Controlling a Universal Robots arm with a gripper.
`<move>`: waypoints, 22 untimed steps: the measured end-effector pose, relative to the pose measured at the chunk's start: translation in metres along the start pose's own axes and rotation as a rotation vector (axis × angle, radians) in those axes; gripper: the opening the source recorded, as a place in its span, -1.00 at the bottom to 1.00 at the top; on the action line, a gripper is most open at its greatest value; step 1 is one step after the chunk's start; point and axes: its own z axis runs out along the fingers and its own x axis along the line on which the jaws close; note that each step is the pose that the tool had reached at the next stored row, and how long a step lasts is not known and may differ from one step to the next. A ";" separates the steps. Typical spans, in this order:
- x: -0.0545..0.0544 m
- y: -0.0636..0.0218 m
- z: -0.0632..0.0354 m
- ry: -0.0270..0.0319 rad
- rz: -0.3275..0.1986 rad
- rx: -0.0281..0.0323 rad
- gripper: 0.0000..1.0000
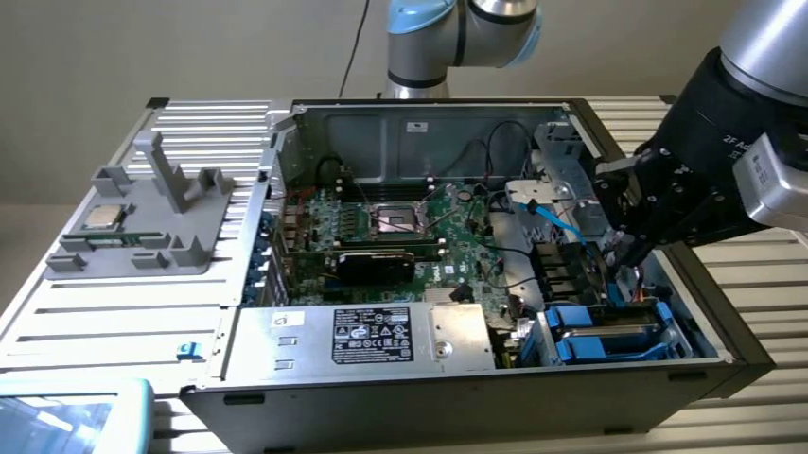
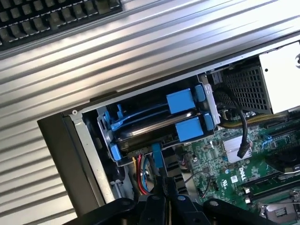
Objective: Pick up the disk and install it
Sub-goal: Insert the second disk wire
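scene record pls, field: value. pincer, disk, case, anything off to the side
pincer: shut, holding nothing visible, above the drive bay inside the case
disk: in its blue frame, seated in the drive bay at the case's corner
case: open tower lying on its side, motherboard exposed
power supply: silver box with black label, beside the bay
grey fixture: on the table at the exterior view's left, holds a small square chip

tool (image 2: 165, 187) shut | near blue drive bay (image 2: 154, 124) | motherboard (image 2: 234, 164) beside
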 end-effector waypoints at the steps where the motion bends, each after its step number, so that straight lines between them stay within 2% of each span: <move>1: 0.000 0.0000 0.0000 -0.0002 -0.018 0.0003 -0.79; 6: 0.000 0.0000 -0.0001 0.0008 -0.109 0.0029 -0.79; 11: 0.000 0.0000 0.0000 0.0007 -0.173 0.0150 -0.79; 16: 0.000 0.0001 0.0004 0.0003 -0.173 0.0152 -0.79; 22: 0.000 0.0003 0.0023 -0.0065 -0.229 0.0066 -0.79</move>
